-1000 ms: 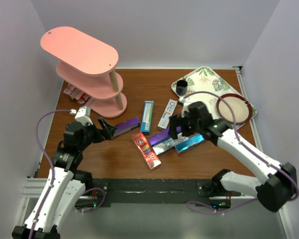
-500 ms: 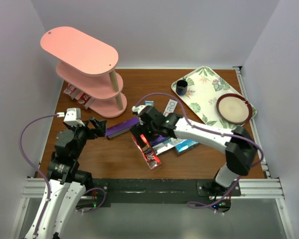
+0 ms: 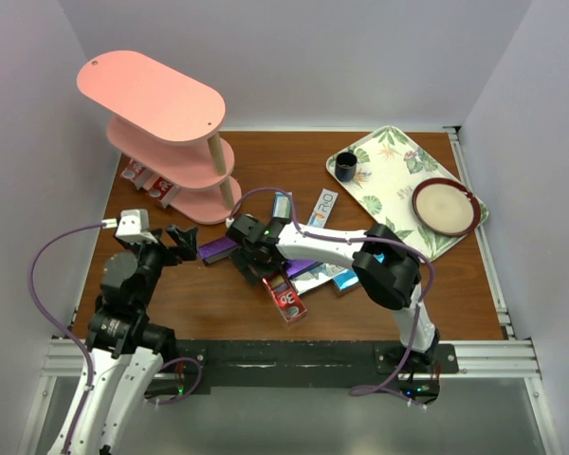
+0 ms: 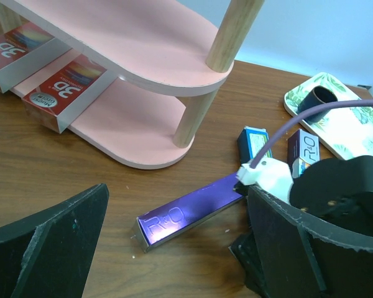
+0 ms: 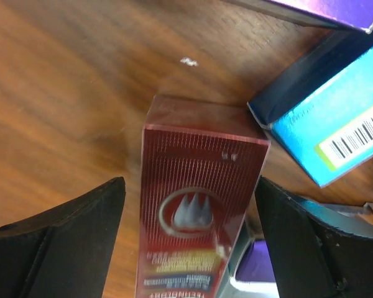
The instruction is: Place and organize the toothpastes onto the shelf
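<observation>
Right arm swung left across the table from the carton pile. Right gripper (image 3: 251, 248) now sits over the top end of the red carton (image 3: 284, 289), next to the purple carton (image 3: 216, 250). Left gripper (image 3: 182, 242) backed off a little from the purple carton's near end and is just short of it.

- Right fingers: spread wide. Wrist view has the red carton's end centred between them, with neither pad touching it. A blue carton (image 5: 329, 130) butts against the red one's right corner.
- Left fingers: also wide, holding nothing. The purple carton lies flat on the table (image 4: 81, 161) ahead of them, angled toward the shelf (image 4: 143, 43).
- Shelf: red pair (image 4: 62, 93) on the bottom tier. I can't see any cartons on the other tiers. The rest are on the table.

My read is the right arm is lining up a grab on the red carton, and the left yielded to make room. Task is early, with most cartons unplaced.

Risks:
- The two grippers are close together around the purple carton.
- The blue carton may drag along when the right fingers close.
</observation>
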`<state>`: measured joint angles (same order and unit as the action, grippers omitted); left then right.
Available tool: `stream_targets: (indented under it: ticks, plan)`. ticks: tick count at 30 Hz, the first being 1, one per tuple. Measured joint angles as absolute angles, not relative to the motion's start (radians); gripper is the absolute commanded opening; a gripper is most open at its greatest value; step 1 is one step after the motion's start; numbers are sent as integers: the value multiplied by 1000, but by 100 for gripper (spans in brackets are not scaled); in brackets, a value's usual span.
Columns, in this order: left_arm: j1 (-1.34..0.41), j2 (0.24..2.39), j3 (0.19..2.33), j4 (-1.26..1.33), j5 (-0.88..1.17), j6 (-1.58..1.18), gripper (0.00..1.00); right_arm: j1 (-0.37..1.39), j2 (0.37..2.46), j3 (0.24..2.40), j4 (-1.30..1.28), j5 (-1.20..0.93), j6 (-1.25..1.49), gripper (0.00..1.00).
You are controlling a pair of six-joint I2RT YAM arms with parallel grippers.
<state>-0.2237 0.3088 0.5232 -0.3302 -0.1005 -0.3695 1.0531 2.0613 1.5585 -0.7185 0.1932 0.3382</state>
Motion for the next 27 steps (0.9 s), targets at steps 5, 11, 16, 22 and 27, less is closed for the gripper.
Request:
stream_targets:
  ticks: [5, 11, 16, 22, 27]
  plan:
    - [-233, 304, 523, -328, -91, -364, 100, 1053, 2104, 1584, -739, 218, 349, 69]
    - [-240, 293, 518, -311, -81, -353, 100, 1053, 2106, 1594, -759, 220, 387, 47]
    - [-252, 295, 509, -301, -48, -347, 100, 1053, 2102, 1595, -776, 224, 418, 40]
    - [-259, 339, 509, -268, 33, -348, 100, 1051, 2025, 1595, -828, 245, 447, 36]
    - [-265, 457, 509, -232, 125, -353, 100, 1000, 1896, 1595, -857, 254, 481, 28]
